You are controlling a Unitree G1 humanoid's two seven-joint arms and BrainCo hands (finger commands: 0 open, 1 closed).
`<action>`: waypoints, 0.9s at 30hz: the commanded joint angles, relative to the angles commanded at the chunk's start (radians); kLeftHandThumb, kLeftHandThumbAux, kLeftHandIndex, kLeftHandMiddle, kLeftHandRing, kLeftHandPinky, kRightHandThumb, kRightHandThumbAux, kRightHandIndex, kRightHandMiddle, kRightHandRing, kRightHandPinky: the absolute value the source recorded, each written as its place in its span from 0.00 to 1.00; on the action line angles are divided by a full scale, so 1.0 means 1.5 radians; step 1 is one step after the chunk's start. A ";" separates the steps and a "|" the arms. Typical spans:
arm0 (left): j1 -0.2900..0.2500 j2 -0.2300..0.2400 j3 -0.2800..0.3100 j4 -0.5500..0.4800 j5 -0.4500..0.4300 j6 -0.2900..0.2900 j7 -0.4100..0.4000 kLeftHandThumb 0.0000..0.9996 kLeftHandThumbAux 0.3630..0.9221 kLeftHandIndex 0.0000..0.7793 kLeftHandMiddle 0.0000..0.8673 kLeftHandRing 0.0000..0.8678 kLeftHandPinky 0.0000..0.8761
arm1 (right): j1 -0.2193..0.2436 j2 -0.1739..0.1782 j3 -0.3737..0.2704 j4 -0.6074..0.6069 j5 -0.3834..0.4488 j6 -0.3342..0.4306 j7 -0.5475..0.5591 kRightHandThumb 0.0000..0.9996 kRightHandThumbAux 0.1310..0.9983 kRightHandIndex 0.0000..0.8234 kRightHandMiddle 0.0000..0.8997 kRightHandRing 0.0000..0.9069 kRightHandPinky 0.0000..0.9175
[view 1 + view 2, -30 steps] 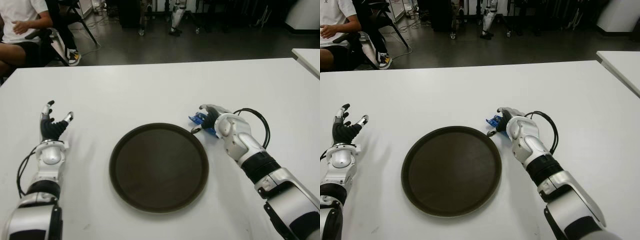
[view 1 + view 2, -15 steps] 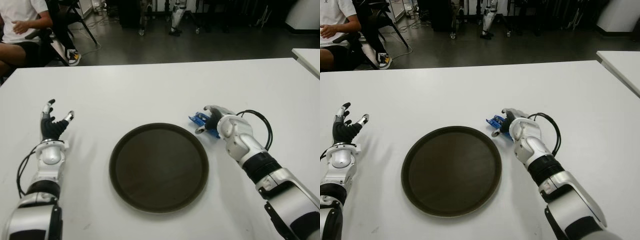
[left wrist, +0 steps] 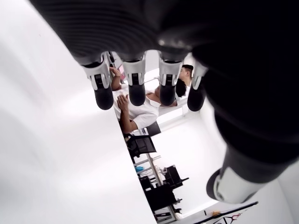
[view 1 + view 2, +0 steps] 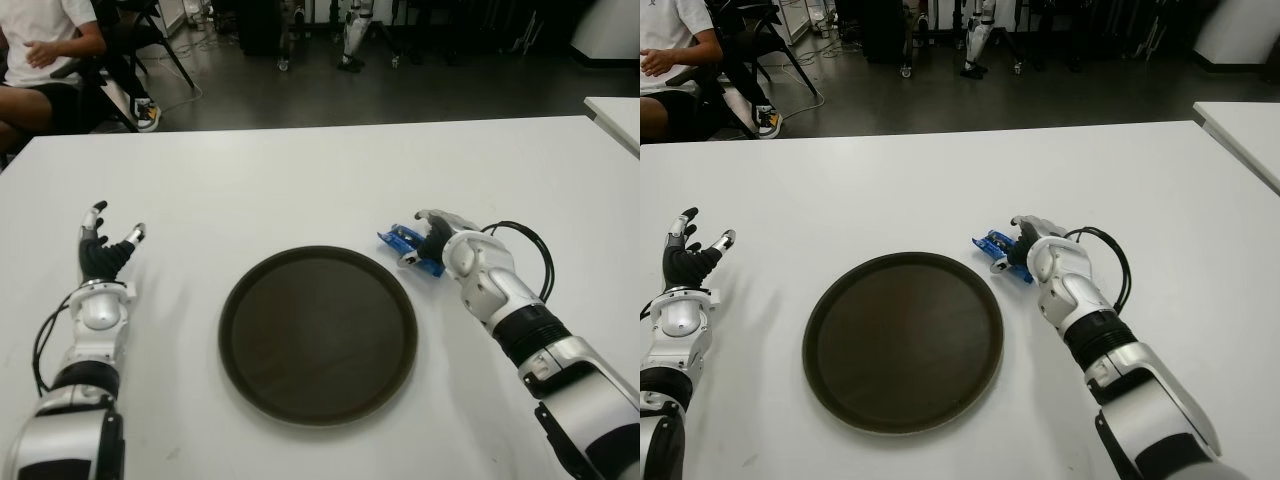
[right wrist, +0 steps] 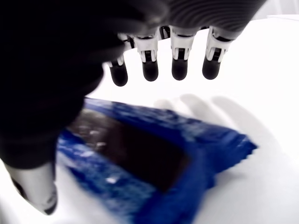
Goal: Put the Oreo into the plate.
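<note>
A blue, crinkled Oreo packet (image 4: 412, 247) lies on the white worktop (image 4: 300, 180) at the brown plate's (image 4: 317, 334) two o'clock. It is covered by the right hand (image 4: 445, 243), fingers (image 5: 180, 58) spread and not closed on it. The left hand (image 4: 103, 252) is seen at the plate's nine o'clock, fingers spread wide.

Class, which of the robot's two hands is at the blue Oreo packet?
The right hand, over the Oreo packet beside the plate; the left hand is far across, holding nothing.

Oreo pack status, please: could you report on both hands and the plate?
Right hand open over the Oreo pack, no grasp yet. Pack on table just right of the plate. Left hand open, idle, far left. Path clear.
</note>
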 joint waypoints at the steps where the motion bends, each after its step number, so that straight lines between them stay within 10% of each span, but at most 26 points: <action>1: 0.000 0.000 -0.001 0.000 0.001 0.001 0.001 0.00 0.64 0.00 0.00 0.00 0.00 | 0.001 0.000 -0.001 -0.001 0.001 0.000 -0.001 0.00 0.64 0.00 0.02 0.00 0.00; 27: -0.003 -0.007 0.016 -0.001 -0.013 0.000 -0.006 0.00 0.68 0.00 0.00 0.00 0.00 | 0.001 -0.009 0.000 -0.001 0.003 0.000 0.018 0.00 0.69 0.02 0.05 0.00 0.00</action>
